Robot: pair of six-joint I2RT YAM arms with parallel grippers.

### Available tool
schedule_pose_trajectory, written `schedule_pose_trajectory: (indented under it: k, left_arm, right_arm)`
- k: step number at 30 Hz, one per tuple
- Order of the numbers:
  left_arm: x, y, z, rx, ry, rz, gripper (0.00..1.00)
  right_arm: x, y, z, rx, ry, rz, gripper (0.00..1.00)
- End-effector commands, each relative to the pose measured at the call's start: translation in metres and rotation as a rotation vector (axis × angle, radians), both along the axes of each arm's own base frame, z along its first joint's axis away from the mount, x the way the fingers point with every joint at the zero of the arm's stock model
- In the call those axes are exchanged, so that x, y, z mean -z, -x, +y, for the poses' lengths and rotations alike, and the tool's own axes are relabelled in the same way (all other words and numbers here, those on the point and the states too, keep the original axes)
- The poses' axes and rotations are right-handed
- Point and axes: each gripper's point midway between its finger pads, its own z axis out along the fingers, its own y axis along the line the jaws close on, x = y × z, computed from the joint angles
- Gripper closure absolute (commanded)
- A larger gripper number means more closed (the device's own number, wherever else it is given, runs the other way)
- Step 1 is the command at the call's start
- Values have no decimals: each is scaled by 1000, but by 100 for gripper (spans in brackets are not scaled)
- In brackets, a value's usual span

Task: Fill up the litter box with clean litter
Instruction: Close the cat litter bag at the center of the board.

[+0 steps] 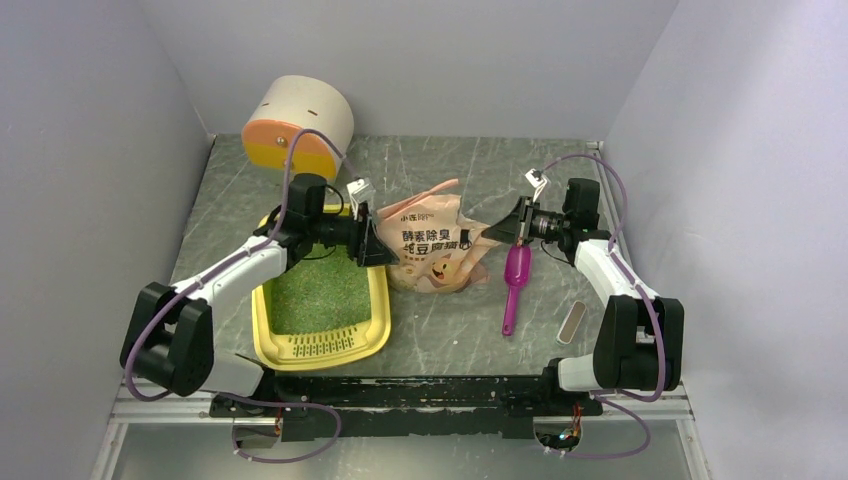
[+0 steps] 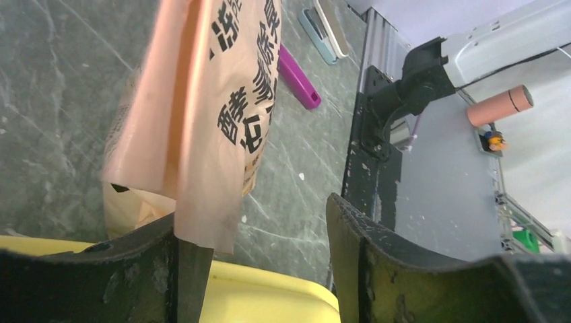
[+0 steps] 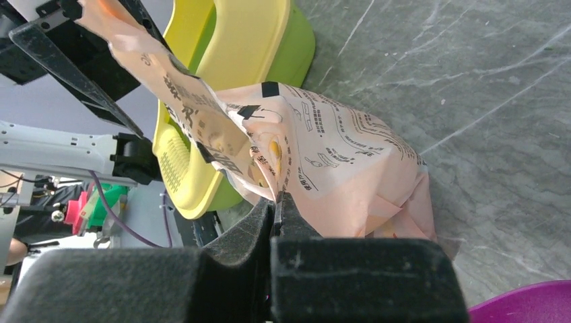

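Here we are over the table [image 1: 450,335], and the litter box [image 1: 322,349] sits on the left side in front of the left arm, slotted end toward the arm bases. The litter [image 1: 315,295] lies inside it as a green bed across the floor of the tray. Just to its right stands the bag [image 1: 435,245], pink-beige with dark printing, crumpled, its base on the table close by the box's far right corner. The right gripper [image 3: 276,202] has its fingers pressed together on a fold at the bag's right upper corner, a clear pinch in the wrist view. Over to the left gripper [image 2: 250,212]: the jaws stand spread with a wide gap between them, and the bag's top edge hangs down against the inner face of one finger [image 2: 192,269], with the other finger well clear of it. Yellow rim shows right below those fingers. The scoop [image 1: 516,280] lies flat on the table right of the bag, beneath the right wrist, handle pointing toward the near edge.
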Motion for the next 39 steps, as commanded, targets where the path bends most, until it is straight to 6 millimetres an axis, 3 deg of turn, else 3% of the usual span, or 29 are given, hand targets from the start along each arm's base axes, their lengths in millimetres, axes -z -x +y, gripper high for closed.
schedule_pose_trajectory:
  k: [1, 7, 17, 21, 23, 24, 32, 39]
  left_arm:
    - [-28, -20, -8, -83, 99, -168, 37]
    - [-40, -20, -15, -57, 212, -265, 41]
    - [-22, -3, -27, 49, 212, -319, 48]
    - [-16, -10, -29, 46, 178, -300, 81]
    - [-14, -16, -29, 46, 147, -277, 93]
    - [-10, -19, -28, 44, 114, -260, 95]
    - [-18, -32, -2, 53, 80, -123, 95]
    - [-6, -34, 8, 58, -8, -31, 95]
  right_arm:
    - [-8, -6, -6, 28, -11, -37, 100]
    - [-10, -6, -6, 30, -25, -45, 100]
    - [-11, -11, -11, 53, -40, -34, 100]
    - [-9, -11, -15, 58, -56, -17, 100]
    - [-8, -13, -18, 72, -50, -13, 100]
    - [-9, -13, -20, 76, -53, -12, 100]
    - [-10, -10, -28, 74, -95, 12, 100]
    - [-4, -9, -28, 60, -96, 20, 100]
